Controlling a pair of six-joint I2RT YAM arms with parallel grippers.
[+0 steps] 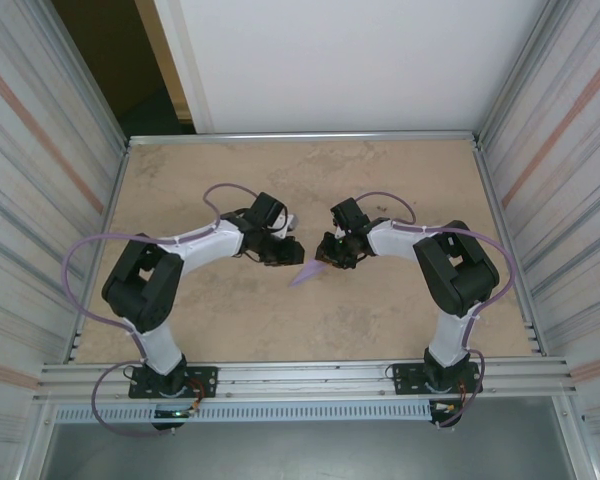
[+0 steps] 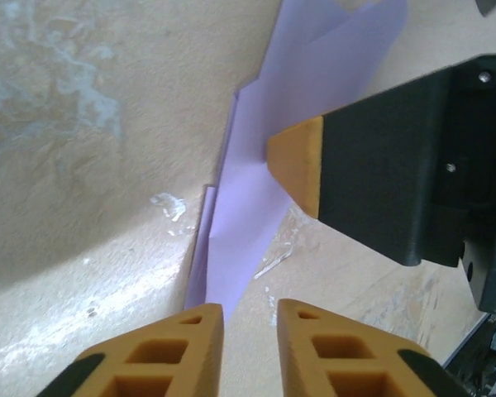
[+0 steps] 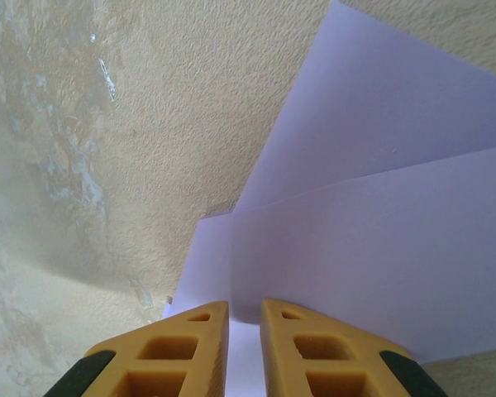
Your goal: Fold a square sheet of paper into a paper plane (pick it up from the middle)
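The paper plane (image 1: 305,272) lies half folded on the table between the two arms, a narrow lavender-purple dart with its tip toward the near left. In the left wrist view the paper plane (image 2: 256,198) runs up from my left fingertips, its far end lifting into flaps. My left gripper (image 1: 283,254) (image 2: 250,318) is open, with bare table between its fingers and the tip just ahead of them. My right gripper (image 1: 330,262) (image 3: 244,314) stands over the wide end of the paper plane (image 3: 380,248), fingers a narrow gap apart, tips down on the folded layers. One of its fingertips (image 2: 296,164) touches the paper.
The tan table (image 1: 310,170) has scuffed, shiny patches. Metal rails frame it, with corrugated walls on both sides and a white panel behind. Lavender cables loop off both arms.
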